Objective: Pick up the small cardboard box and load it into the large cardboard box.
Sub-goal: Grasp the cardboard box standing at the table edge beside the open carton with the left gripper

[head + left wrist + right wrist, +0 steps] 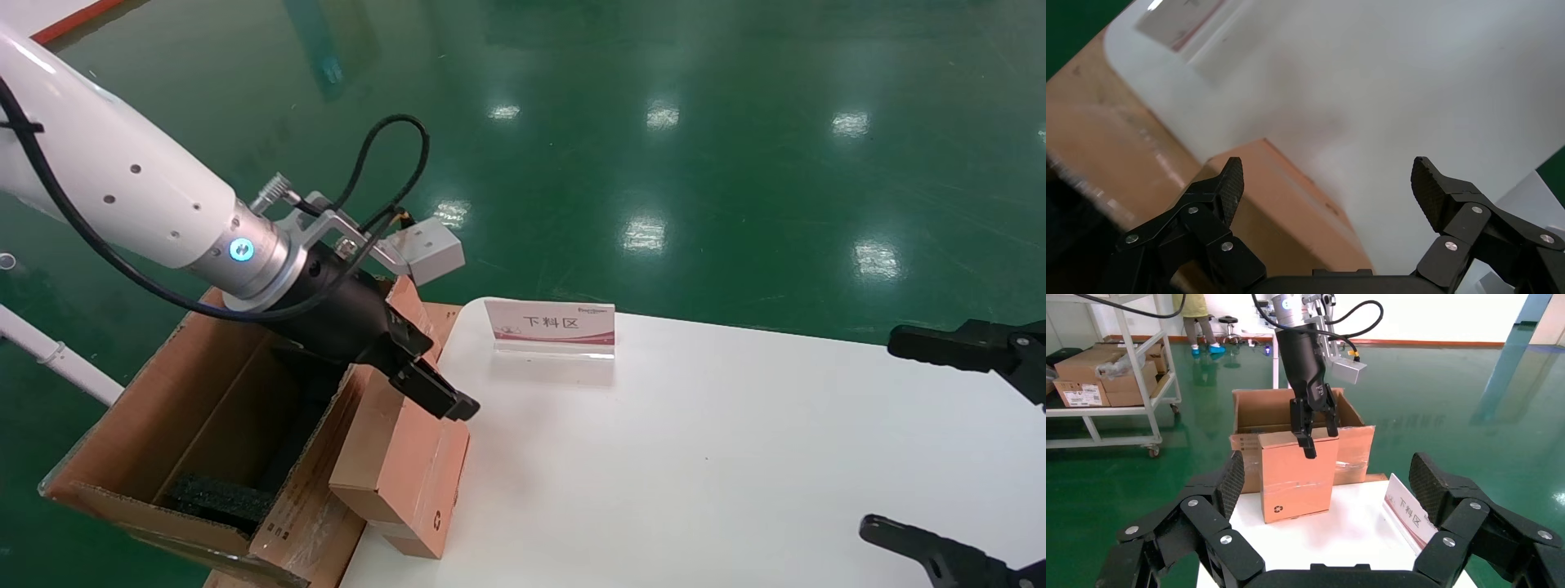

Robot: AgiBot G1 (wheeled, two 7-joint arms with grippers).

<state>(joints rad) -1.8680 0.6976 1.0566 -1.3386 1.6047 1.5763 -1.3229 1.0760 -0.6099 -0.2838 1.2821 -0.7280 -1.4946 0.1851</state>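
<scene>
Small brown sealed cardboard box [409,469]: we find it standing on end at the white desk [695,457] edge, touching the side wall of the large brown corrugated carton [204,425]. Left gripper [429,384]: we see it just above the small box's top, jaws spread, gripping nothing. Right gripper [1324,478]: parked over the desk's far side, jaws released. Acrylic sign [552,327]: upright on desk.
</scene>
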